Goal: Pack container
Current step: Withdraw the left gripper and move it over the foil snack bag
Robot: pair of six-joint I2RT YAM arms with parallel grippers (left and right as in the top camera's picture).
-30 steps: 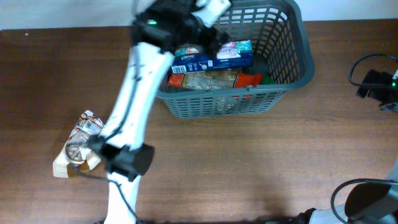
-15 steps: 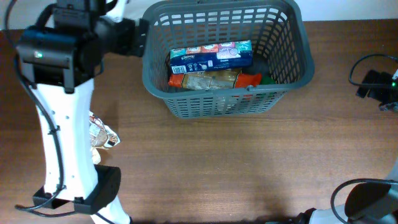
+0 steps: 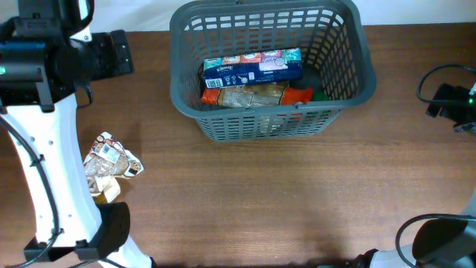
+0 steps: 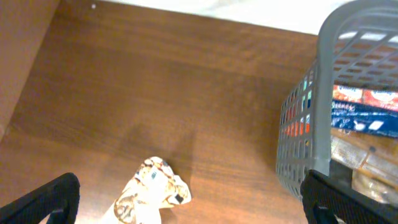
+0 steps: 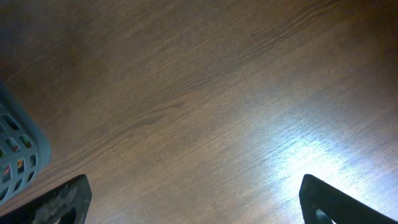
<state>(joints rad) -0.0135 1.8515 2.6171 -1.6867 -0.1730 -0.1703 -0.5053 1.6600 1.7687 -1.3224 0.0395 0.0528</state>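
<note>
The container (image 3: pixel 349 82) is a large dark grey slotted basket at the back middle of the table; its wall (image 4: pixel 323 106) fills the right of the left wrist view. Inside lie a blue box (image 3: pixel 253 68), a brownish packet (image 3: pixel 249 95) and a red-orange packet (image 3: pixel 297 95). A crumpled white and brown packet (image 3: pixel 111 160) lies on the table to the left, and appears as the packet (image 4: pixel 152 196) low in the left wrist view. My left gripper (image 4: pixel 196 205) hangs open high above it, holding nothing. My right gripper (image 5: pixel 199 202) is open over bare wood.
The white left arm (image 3: pixel 44 164) runs along the table's left side. A black unit with cables (image 3: pixel 450 100) sits at the right edge. A corner of the basket (image 5: pixel 18 149) shows at the left of the right wrist view. The table is brown wood (image 3: pixel 297 193).
The left arm has swung from over the basket to the far left of the table, uncovering the basket's contents. The crumpled packet lies as before. The right side is unchanged.
</note>
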